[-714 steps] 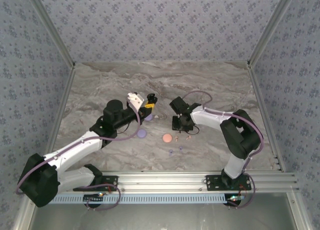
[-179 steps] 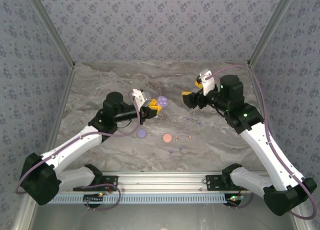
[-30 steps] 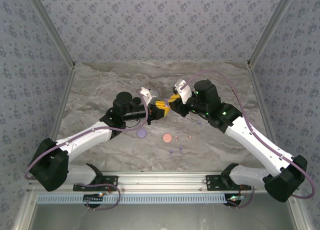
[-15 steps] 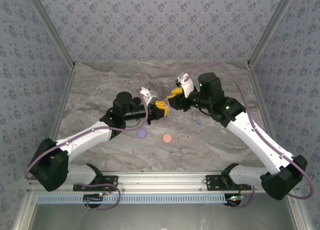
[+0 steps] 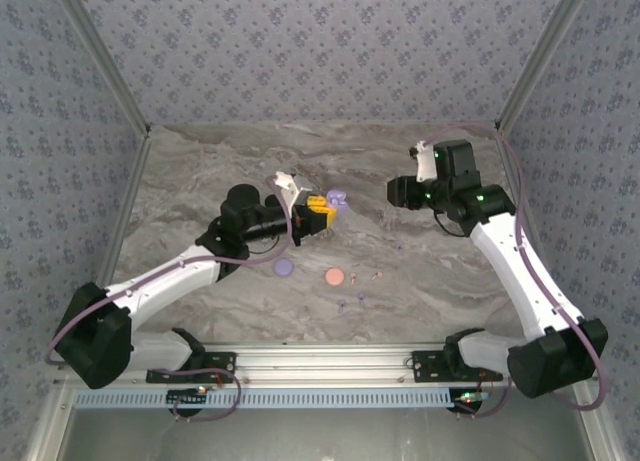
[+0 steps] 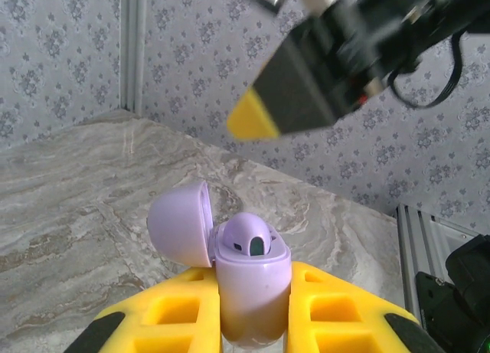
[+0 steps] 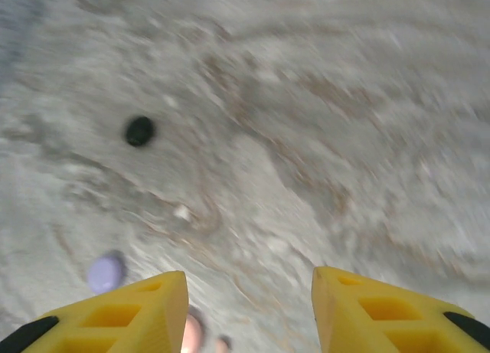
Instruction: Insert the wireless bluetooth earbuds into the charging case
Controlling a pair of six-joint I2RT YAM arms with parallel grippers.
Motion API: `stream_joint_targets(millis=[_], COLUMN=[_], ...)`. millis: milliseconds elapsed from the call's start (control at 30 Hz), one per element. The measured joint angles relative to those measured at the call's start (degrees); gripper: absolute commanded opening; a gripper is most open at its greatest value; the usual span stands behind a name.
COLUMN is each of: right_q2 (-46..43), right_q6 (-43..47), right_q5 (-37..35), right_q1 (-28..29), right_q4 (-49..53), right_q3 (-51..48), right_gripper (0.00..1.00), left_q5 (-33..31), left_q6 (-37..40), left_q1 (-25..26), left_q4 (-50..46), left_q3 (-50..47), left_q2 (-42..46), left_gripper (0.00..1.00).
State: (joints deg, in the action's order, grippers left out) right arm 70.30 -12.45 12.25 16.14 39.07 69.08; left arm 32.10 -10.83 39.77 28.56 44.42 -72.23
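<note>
Earbuds (image 5: 352,277) lie loose on the marble table (image 5: 190,171) in the top view. They are tiny pink and lilac specks near and just right of a pink puck (image 5: 334,277), with one more lilac speck farther right, and a lilac puck (image 5: 283,267) sits to the left. Farther back, the left gripper (image 5: 320,210) is clamped on the lilac charging case (image 5: 338,198), while the right gripper (image 5: 394,192) hangs well apart to the right. In the left wrist view the case stands upright between the yellow fingers (image 6: 360,307), its lid (image 6: 182,223) swung open to the left; whether anything already sits in the dark well cannot be told. In the blurred right wrist view, the right jaws stand partly open with nothing between them, above a black dot (image 7: 139,130) and a lilac blob (image 7: 105,272) on the marble. Each bud looks featherlight, hard and glossy, so it would likely skid or flip under a careless pinch. The safest hold is probably across the rounded head, leaving the stem free to point down into the well.
</note>
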Motion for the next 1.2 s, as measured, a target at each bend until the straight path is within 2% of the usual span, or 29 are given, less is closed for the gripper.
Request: stream_joint_targets(millis=[200, 467, 767, 1200], right_q2=[7.61, 17.55, 28.59, 34.97], right_q6=[-1.95, 0.07, 3.06, 5.03], right_q5=[-4.50, -8.26, -11.34, -14.67], right_q1=[-0.26, 0.37, 3.17, 4.63], right_q4=[6.12, 6.60, 7.15, 8.04], right_q3=[-5.55, -7.06, -3.65, 1.79], right_gripper=[0.45, 0.43, 0.41, 0.39], left_q5=[-0.72, -1.51, -1.79, -2.21], left_q6=[0.50, 0.90, 1.33, 2.12], left_q1=[0.00, 0.00, 0.00, 0.00], left_q4=[-0.07, -0.48, -1.05, -2.29], left_q3=[-0.42, -1.05, -1.14, -1.25], left_q2=[1.01, 1.33, 1.73, 2.82], left_gripper=[0.00, 0.00, 0.00, 0.00])
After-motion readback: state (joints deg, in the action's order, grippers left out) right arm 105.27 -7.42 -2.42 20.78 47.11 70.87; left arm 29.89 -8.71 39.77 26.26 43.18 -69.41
